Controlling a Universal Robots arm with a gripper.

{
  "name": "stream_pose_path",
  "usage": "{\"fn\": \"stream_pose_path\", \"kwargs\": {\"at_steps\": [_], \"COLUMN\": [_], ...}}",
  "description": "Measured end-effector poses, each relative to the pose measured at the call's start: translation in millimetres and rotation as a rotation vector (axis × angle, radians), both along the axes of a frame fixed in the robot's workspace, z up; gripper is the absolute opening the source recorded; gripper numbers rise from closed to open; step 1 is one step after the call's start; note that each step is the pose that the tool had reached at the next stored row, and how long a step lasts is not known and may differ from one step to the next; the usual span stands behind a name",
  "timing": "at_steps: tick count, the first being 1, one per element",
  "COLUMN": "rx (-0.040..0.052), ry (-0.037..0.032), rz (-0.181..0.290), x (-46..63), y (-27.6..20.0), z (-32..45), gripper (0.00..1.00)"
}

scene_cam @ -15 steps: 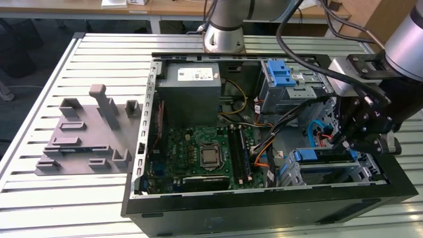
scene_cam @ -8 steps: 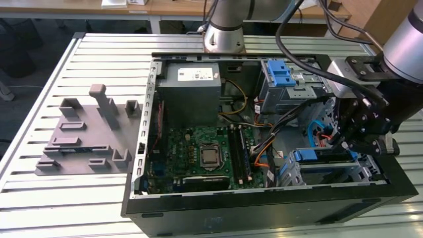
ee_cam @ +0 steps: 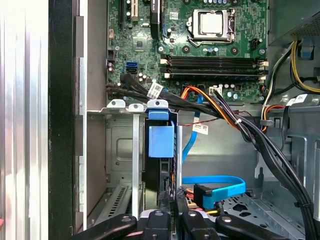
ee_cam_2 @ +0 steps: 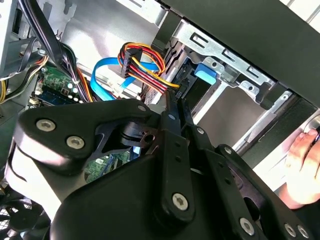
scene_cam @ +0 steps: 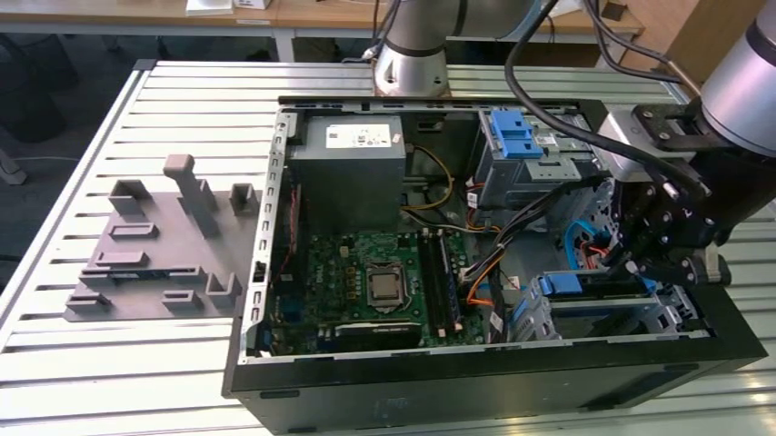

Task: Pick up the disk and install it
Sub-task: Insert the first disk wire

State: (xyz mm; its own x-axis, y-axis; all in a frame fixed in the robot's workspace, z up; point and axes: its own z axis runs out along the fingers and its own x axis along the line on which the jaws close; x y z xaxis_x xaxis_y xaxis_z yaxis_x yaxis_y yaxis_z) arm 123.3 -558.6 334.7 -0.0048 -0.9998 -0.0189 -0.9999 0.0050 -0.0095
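Blue carrier bracket marks the disk (ee_cam: 161,142), which stands on edge inside a slot of the grey metal drive cage (ee_cam: 116,150) at the front corner of the open computer case (scene_cam: 485,386). In the exterior view the same blue shows at the top of that cage (scene_cam: 594,284), just below the gripper (scene_cam: 655,263).

Gripper (ee_cam: 172,212) sits low over the cage, black fingers (ee_cam: 162,220) pressed close together, near parallel, at the disk's rear edge. Whether they pinch the disk or only touch it cannot be told. In the second wrist view the fingers (ee_cam_2: 172,145) likewise run close side by side toward the slot, where the blue tab (ee_cam_2: 206,75) shows.

Blue flat cable (ee_cam: 215,187) and a bundle of orange, red and black wires (ee_cam_2: 145,70) lie just beside the fingers. Motherboard (scene_cam: 370,286) well apart from the gripper. A hand (ee_cam_2: 302,165) rests outside the case edge. Grey fixture plate (scene_cam: 164,245) on the slatted table (scene_cam: 73,363), beside the case.
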Motion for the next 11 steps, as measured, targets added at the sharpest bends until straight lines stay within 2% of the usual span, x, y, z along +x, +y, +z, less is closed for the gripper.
{"fn": "stream_pose_path", "kwargs": {"at_steps": [11], "rx": [0.0003], "ry": [0.0], "rz": [-0.001], "x": [0.0], "y": [-0.6], "z": [-2.4], "gripper": [0.16]}}
